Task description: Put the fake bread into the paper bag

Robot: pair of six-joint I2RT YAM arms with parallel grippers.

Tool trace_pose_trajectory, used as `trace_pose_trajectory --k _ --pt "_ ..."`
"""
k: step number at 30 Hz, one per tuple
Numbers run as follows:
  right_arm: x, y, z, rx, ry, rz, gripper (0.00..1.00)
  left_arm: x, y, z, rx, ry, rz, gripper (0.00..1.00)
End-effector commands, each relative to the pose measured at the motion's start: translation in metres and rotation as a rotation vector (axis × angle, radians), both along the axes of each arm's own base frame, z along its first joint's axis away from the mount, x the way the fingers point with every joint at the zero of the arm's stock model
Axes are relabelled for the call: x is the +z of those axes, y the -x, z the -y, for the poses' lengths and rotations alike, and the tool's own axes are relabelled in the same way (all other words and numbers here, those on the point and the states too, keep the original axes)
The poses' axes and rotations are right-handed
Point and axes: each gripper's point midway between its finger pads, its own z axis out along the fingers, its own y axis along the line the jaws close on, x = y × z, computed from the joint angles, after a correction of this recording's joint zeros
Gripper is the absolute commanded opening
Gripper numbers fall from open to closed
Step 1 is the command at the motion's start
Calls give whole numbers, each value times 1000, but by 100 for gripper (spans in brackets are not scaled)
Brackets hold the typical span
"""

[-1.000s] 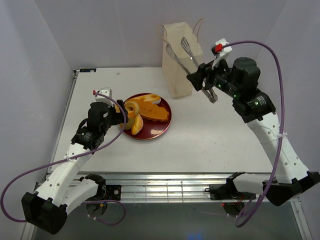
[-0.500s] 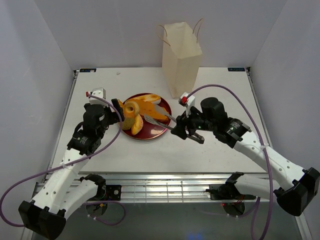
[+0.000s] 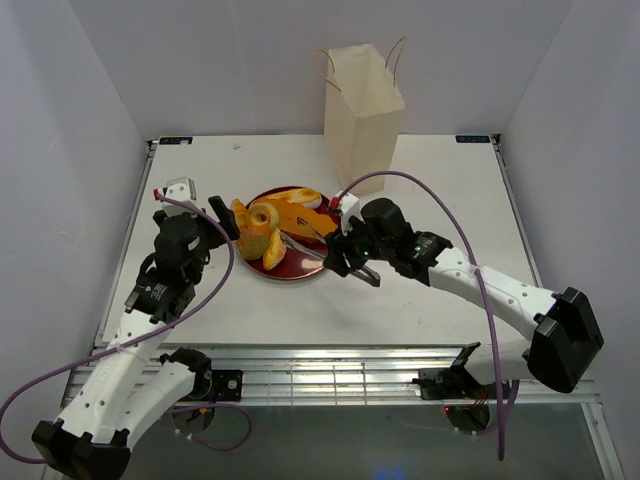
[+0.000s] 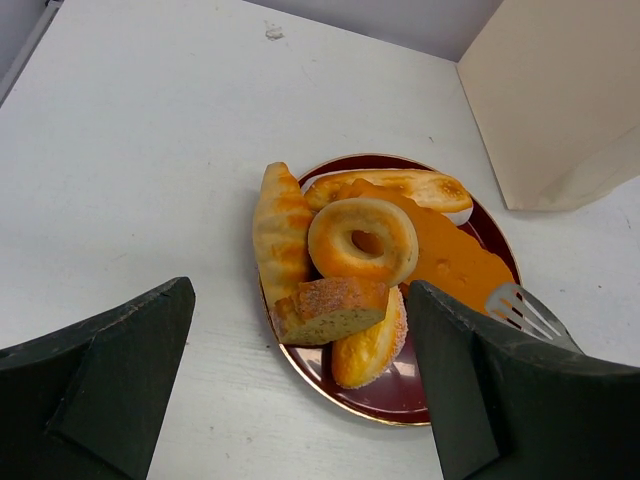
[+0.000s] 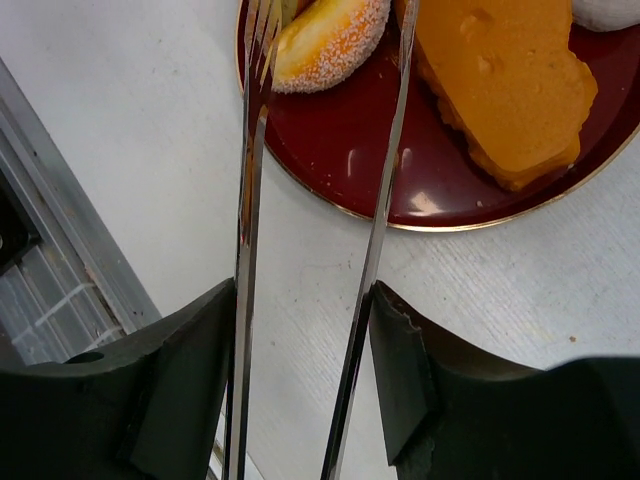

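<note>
The fake bread is piled on a dark red plate: a ring, a ridged long roll, a cut slice, a sugared oval and an orange wedge. My right gripper sits just right of the plate, shut on thin metal tongs. The tong arms stand apart, reaching over the plate's near side beside the sugared oval. Left of the plate, my left gripper hovers open and holds nothing. The paper bag stands upright at the back.
The bag's wall rises just behind the plate's right side. White walls enclose the table on three sides. The table's front edge runs well in front of both grippers.
The right arm swung down from above the bag's mouth to the plate, carrying the tongs, then slid further left. The left gripper drew back slightly to the left.
</note>
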Motion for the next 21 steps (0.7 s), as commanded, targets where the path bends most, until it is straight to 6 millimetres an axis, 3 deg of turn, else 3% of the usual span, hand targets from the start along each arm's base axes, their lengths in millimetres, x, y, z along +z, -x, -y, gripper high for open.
trace_pose_trajectory --k 1,8,15,21 --pt "51 -27 -32 -38 -153 81 59 4 3 -4 22 17 24 98" --pt "65 -50 -56 -65 -199 84 62 6 3 -1 6 26 30 98" --pt "46 -69 -78 -72 -177 38 63 2 2 1 -4 27 18 98" --pt "29 -85 -84 -108 -145 24 63 1 2 4 -19 30 14 98"
